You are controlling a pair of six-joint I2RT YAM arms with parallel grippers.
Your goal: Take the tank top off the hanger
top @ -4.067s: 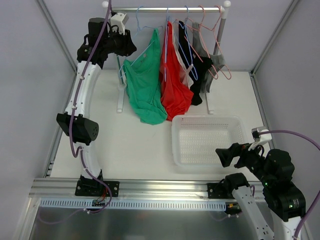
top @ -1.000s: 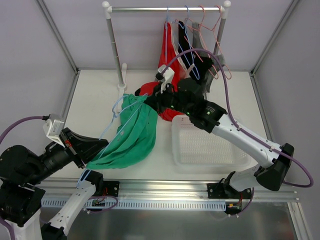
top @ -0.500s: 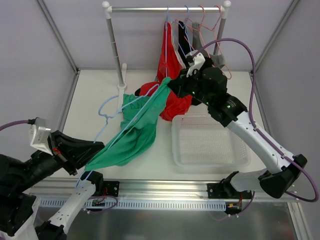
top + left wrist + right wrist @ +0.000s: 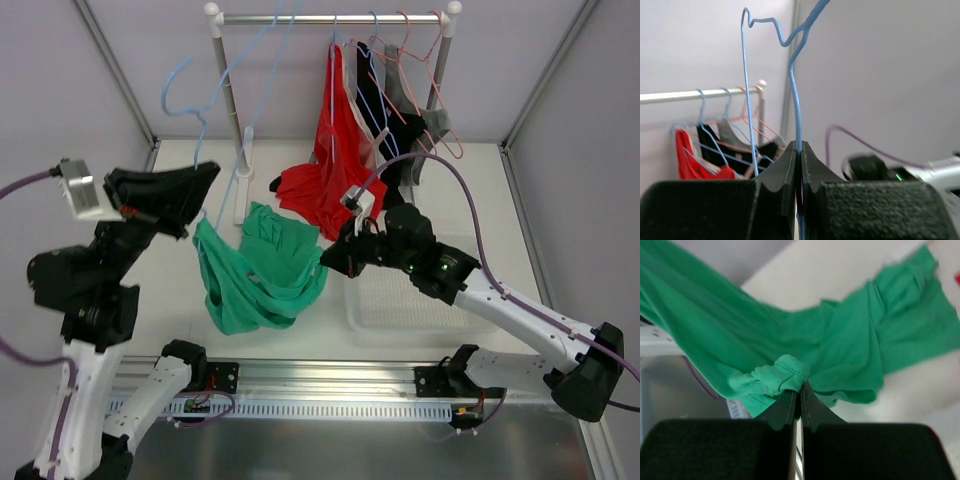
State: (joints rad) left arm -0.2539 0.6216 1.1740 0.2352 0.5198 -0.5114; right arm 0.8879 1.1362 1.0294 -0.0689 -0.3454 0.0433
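The blue wire hanger (image 4: 182,82) is lifted high at the left, its hook up near the rack post. My left gripper (image 4: 203,178) is shut on its wire, and the left wrist view shows the hanger (image 4: 792,75) pinched between the shut jaws of the left gripper (image 4: 799,148). The green tank top (image 4: 262,278) sags in a loop from just under the left gripper across to my right gripper (image 4: 330,259). The right gripper (image 4: 799,386) is shut on a bunched hem of the tank top (image 4: 850,345). The top still hangs on the lower end of the hanger.
The clothes rack (image 4: 330,17) at the back holds a red top (image 4: 335,170), a black garment (image 4: 385,110) and a grey one on hangers. A white basket (image 4: 420,300) lies under the right forearm. The rack's left post (image 4: 228,90) stands close to the raised hanger.
The left arm has swung the hanger up and back to the left. The right gripper has moved forward and left with the green fabric, so the top now sags instead of stretching.
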